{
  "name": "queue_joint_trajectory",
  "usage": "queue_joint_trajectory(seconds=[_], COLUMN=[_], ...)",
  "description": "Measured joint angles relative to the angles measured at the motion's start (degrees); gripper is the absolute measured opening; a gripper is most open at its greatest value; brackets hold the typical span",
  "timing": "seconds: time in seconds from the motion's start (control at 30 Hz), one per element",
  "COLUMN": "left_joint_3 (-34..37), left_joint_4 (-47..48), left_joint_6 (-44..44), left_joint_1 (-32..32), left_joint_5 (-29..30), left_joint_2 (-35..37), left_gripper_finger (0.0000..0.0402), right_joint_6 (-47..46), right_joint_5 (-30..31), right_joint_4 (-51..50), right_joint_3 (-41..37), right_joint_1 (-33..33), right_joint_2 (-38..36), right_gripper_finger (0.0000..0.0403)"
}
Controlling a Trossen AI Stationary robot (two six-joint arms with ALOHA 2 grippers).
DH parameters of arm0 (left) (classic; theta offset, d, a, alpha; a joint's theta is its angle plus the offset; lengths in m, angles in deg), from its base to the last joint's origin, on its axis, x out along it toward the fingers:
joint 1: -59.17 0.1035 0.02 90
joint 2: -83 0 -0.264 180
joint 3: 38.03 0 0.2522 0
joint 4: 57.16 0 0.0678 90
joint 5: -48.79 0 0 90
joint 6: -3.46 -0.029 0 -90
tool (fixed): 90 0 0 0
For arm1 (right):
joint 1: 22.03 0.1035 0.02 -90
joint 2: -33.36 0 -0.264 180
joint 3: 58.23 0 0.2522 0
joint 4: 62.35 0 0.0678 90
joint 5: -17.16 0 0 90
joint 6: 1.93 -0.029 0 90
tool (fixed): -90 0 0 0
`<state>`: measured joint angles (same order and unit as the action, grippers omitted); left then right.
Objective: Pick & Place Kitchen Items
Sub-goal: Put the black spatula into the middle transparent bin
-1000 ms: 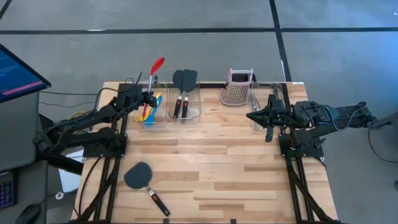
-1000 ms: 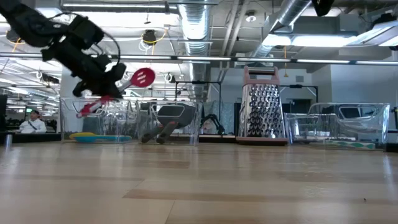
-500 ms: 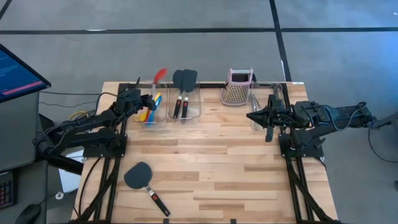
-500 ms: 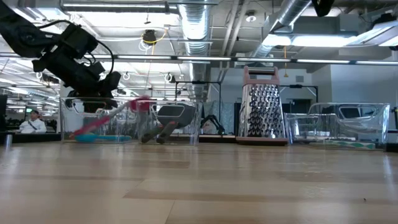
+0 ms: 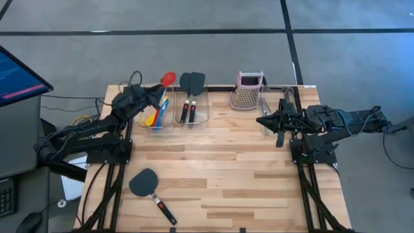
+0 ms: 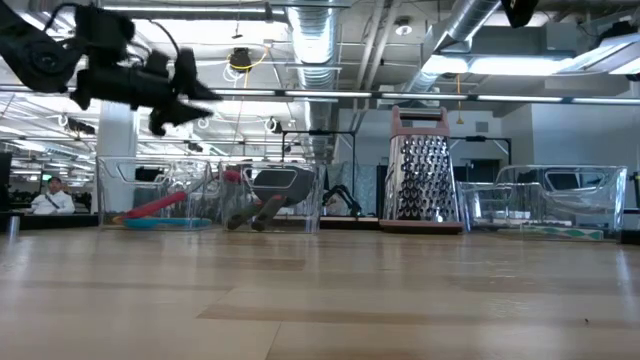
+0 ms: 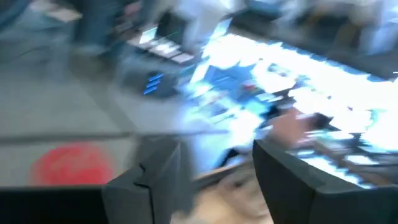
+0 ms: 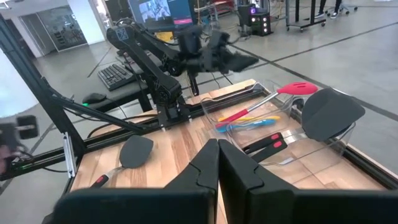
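Observation:
The red spoon (image 5: pixel 167 79) leans in the far-left clear bin (image 5: pixel 147 124). Its handle end is down inside and its head sticks out over the far rim (image 8: pixel 298 88). Small yellow and blue spoons (image 5: pixel 158 111) lie in the same bin. Two black spatulas (image 5: pixel 191 83) stand in the neighbouring bin, and a third (image 5: pixel 145 183) lies flat on the table near the front left. My left gripper (image 6: pixel 205 100) hovers open and level above the left bin, clear of the spoon. My right gripper (image 5: pixel 262 120) hangs shut over the far-right side.
A pink-topped metal grater (image 5: pixel 248 92) stands at the far edge, right of the spatula bin (image 5: pixel 202 118). Another clear bin (image 6: pixel 545 198) sits at the far right, below my right arm. The wooden table's middle (image 5: pixel 226 175) is bare.
My left gripper has opened and let go of the red spoon. It has tipped up from pointing down to level and risen a little. The spoon has dropped into the left bin, with its handle end on the bottom and its head resting at the rim.

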<state>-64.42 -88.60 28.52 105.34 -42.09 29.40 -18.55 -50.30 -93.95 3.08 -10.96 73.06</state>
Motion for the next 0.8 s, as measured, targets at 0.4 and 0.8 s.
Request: queue_joint_trajectory(seconds=[0.4,0.8], left_joint_3=[-1.1,-13.7], left_joint_4=[-18.3,-10.4], left_joint_6=[10.6,5.6], left_joint_1=[-12.9,-23.0], left_joint_5=[-13.2,-12.5], left_joint_2=[0.1,0.4], left_gripper_finger=[0.0034,0.0001], right_joint_6=[0.0,0.0], right_joint_5=[0.0,0.0], right_joint_4=[0.0,0.3], right_joint_3=[0.0,0.0], right_joint_1=[0.0,0.1], right_joint_2=[0.0,0.0], right_gripper_finger=[0.0001,0.0001])
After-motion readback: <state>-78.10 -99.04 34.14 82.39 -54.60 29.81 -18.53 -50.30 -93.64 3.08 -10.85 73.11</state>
